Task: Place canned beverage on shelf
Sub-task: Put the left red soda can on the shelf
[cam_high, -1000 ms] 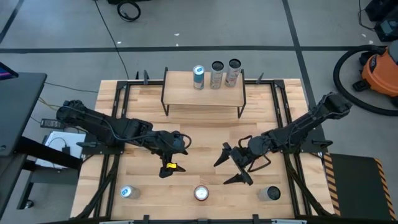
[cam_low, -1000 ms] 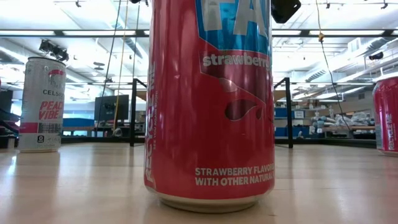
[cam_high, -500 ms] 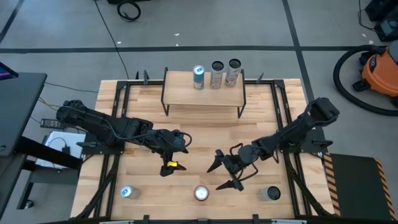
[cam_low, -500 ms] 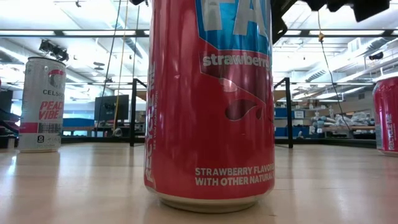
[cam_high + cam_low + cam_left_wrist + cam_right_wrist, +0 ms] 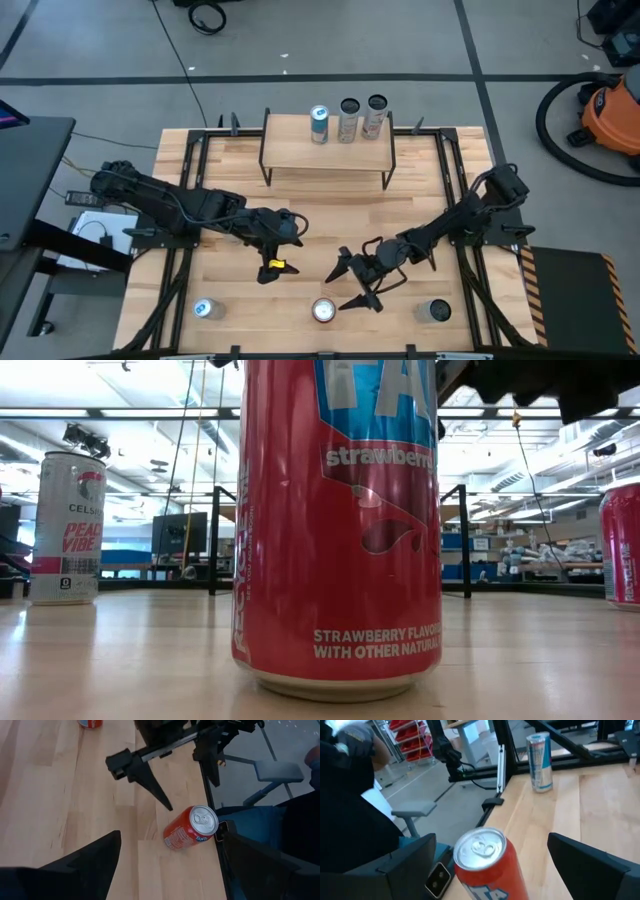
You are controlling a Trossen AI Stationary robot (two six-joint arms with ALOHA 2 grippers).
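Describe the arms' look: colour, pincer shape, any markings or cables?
Both arms are matte black, slim and jointed. The left pincer carries a small orange-yellow marking near its tip; the right pincer has two long tapered black fingers like pointed blades. Thin black cables loop beside the right arm's links.

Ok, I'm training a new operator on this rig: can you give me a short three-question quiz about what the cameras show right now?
1. How many cans stand on the shelf?
2. True or false: the right end effector is shut on the red strawberry can.
3. Which arm is nearer the red strawberry can? A) left B) right

Key:
1. Three, in a row along the shelf's far edge.
2. False. Its fingers are spread open beside the can, holding nothing.
3. B. The left end effector hangs open farther back over the table.
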